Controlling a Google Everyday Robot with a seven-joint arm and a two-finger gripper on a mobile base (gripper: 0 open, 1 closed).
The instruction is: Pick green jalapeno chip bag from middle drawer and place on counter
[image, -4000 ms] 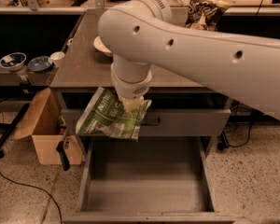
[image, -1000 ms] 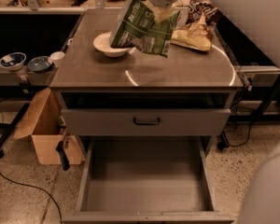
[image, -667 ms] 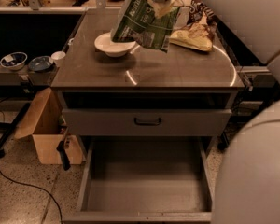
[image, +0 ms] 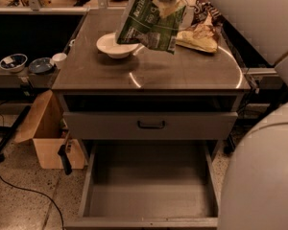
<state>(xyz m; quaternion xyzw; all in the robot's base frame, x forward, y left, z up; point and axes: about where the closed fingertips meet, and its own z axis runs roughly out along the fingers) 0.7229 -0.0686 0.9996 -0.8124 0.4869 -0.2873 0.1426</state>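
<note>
The green jalapeno chip bag [image: 146, 25] hangs crinkled in the air above the counter [image: 182, 73], in front of the white bowl [image: 116, 45]. My gripper [image: 167, 7] is at the top of the view, opening at the bag's upper right edge. The middle drawer [image: 149, 188] stands pulled open below, its flat floor bare. The thin white circle line shows on the counter near the front edge.
A brown-and-tan chip bag [image: 201, 30] lies at the counter's back right. A closed drawer front with a black handle [image: 151, 124] sits above the open drawer. A cardboard box [image: 45, 135] stands on the floor at left. Small bowls [image: 13, 62] sit on a side shelf. My white arm [image: 259, 176] fills the right.
The bag has been lifted out of the drawer area and carried up over the counter. In the last second it barely moved.
</note>
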